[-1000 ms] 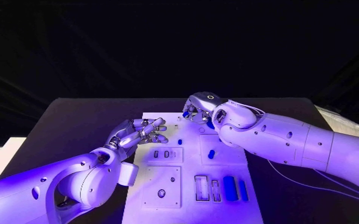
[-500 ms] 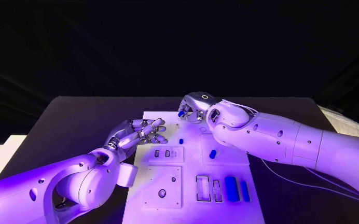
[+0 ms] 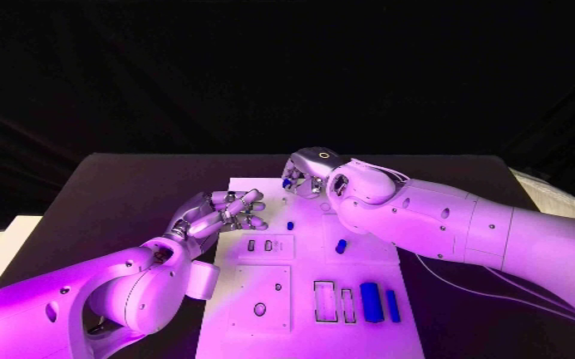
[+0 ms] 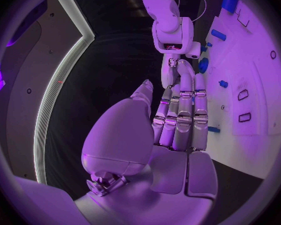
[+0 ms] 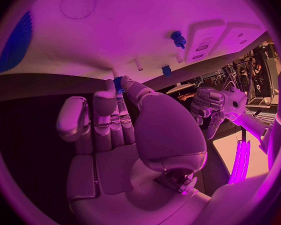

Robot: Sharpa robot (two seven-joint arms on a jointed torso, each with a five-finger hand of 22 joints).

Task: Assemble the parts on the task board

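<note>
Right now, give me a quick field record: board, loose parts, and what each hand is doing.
board: white task board in the middle of the black table
right hand: over the board's far edge, pinching a small blue part at its fingertips
left hand: at the board's left edge, fingers together, holding nothing visible
blue bars: two, side by side near the board's right front

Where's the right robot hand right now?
In the head view the right robot hand is over the far edge of the white board, pinching a small blue part, across from the left robot hand.
</note>
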